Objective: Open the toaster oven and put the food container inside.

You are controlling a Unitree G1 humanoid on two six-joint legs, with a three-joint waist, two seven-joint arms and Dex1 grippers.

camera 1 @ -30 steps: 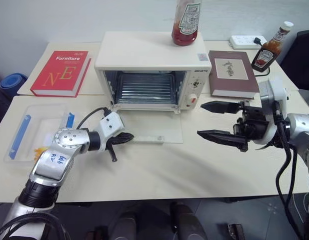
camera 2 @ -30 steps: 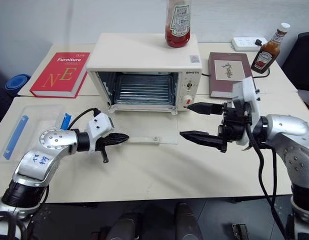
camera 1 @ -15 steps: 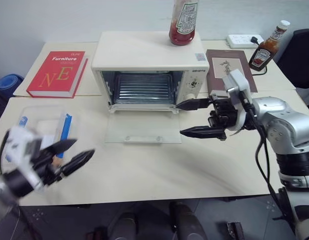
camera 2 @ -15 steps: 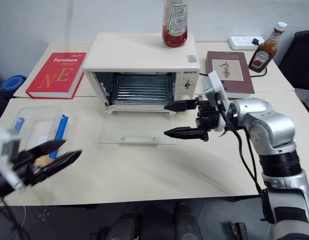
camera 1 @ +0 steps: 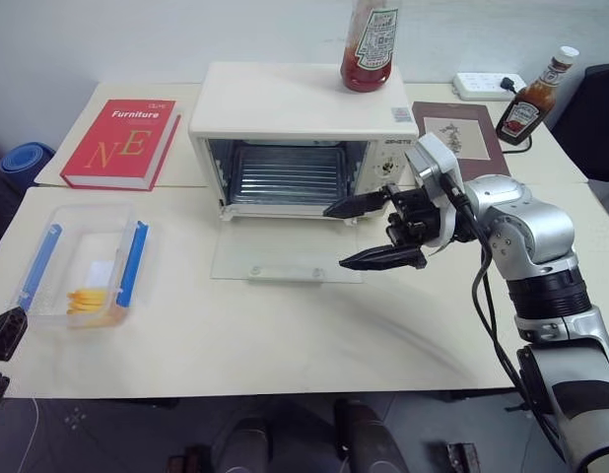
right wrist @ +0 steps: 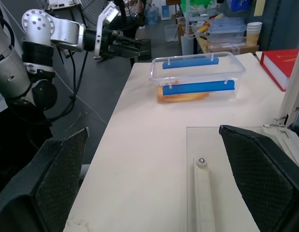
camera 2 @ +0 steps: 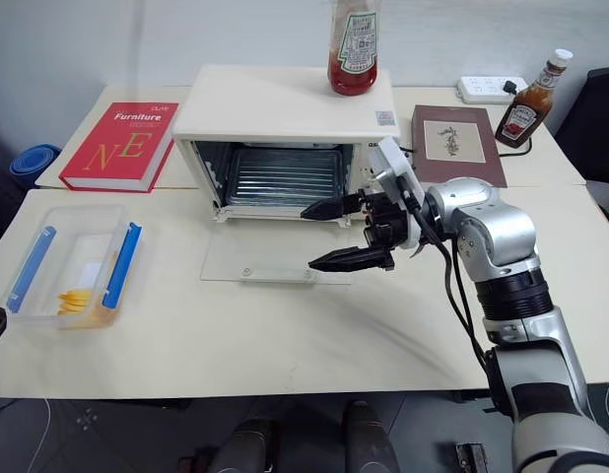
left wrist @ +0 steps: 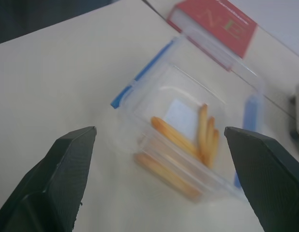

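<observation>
A: Where is the food container (camera 1: 84, 277)?

B: It sits on the table (camera 1: 285, 345) near its left edge, well apart from the toaster oven (camera 1: 303, 138). It is a clear box with a blue clip along each long side, and yellow strips and a white piece lie inside.

A: Is anything holding it?

B: No. The left gripper (right wrist: 126, 46) is off the table's left edge, apart from the box. In the left wrist view its two fingers (left wrist: 67, 164) stand wide apart, with the container seen between them, untouched.

A: And the oven?

B: Its glass door (camera 1: 287, 248) is folded down flat onto the table, the white bar handle (camera 1: 283, 271) at the front edge. The wire rack (camera 1: 288, 175) inside is bare.

A: Where is the right gripper (camera 1: 369, 233)?

B: It hovers over the right end of the lowered door, in front of the control knobs, pointing toward the robot's left. Its fingers are spread wide with nothing between them.

A: What else is on the table?

B: A ketchup bottle (camera 1: 370, 44) stands on the oven's top. A red book (camera 1: 120, 143) lies left of the oven, a brown book (camera 1: 460, 136) right of it. Right of the brown book stands a second sauce bottle (camera 1: 536, 87), and behind the book is a white power strip (camera 1: 487, 85).
</observation>
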